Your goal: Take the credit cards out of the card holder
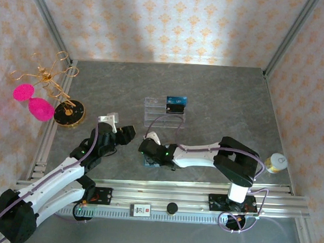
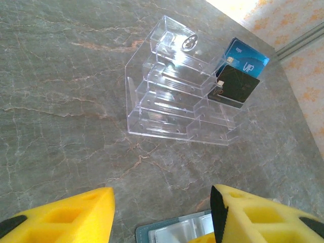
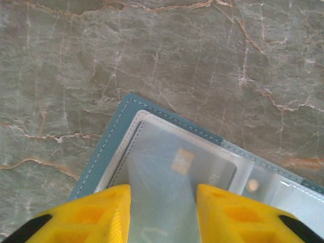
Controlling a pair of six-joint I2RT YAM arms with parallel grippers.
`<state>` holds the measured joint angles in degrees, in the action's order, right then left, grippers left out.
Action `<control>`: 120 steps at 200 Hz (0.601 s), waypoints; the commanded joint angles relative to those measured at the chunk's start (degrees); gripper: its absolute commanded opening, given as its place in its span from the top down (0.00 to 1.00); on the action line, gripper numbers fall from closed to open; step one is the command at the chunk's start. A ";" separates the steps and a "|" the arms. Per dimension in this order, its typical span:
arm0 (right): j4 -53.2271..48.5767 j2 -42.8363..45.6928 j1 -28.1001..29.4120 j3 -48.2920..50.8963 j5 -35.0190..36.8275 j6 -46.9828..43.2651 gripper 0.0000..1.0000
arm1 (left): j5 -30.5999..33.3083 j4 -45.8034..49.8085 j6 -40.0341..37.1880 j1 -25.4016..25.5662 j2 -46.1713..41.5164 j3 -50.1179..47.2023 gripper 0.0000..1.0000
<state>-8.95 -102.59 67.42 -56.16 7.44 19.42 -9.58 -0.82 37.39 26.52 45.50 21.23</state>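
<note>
Lying open and flat on the grey marbled table (image 1: 219,92), teal rim and pale stitched lining facing up: the card holder (image 3: 104,152). Tucked under its clear sleeve, a grey credit card (image 3: 202,169) with a gold chip, not yet drawn out. Directly above the card holder, the right gripper (image 3: 162,202), yellow fingers partly open to either side of that card and closed on nothing; whether touching the sleeve, cannot tell. Just left of the card holder, the left gripper (image 2: 162,202), likewise partly open and empty, a corner of the holder showing low between its fingers. Beyond the card holder and near it, a clear tiered acrylic stand (image 2: 167,91) carrying two more cards at its right end: a blue VIP card (image 2: 248,56) above, a dark card (image 2: 235,87) below. Well left of the card holder, a gold wire stand (image 1: 60,77) with pink pom-poms. Well right of it, a small yellowish jar (image 1: 275,162).
</note>
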 commanded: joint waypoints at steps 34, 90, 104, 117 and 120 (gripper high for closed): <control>-0.47 0.64 0.38 2.24 1.78 5.23 0.99 | -2.94 -2.82 -0.42 3.77 2.80 -2.82 0.54; 14.90 10.04 0.19 11.39 -1.29 10.23 1.00 | -3.92 -11.70 3.56 11.46 13.17 -4.71 0.86; 16.60 11.17 0.14 12.54 -1.41 10.55 1.00 | -4.81 -13.30 3.91 12.21 15.20 -4.49 0.91; 17.01 11.51 0.15 12.91 -1.38 11.04 1.00 | -5.34 -14.37 4.01 13.20 16.96 -3.99 0.94; 17.15 11.61 0.17 13.01 -1.38 11.11 1.00 | -5.43 -14.63 4.01 13.47 17.45 -3.94 0.94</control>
<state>3.46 -92.90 67.57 -44.05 6.00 28.27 -13.32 -9.98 40.51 38.52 60.53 17.17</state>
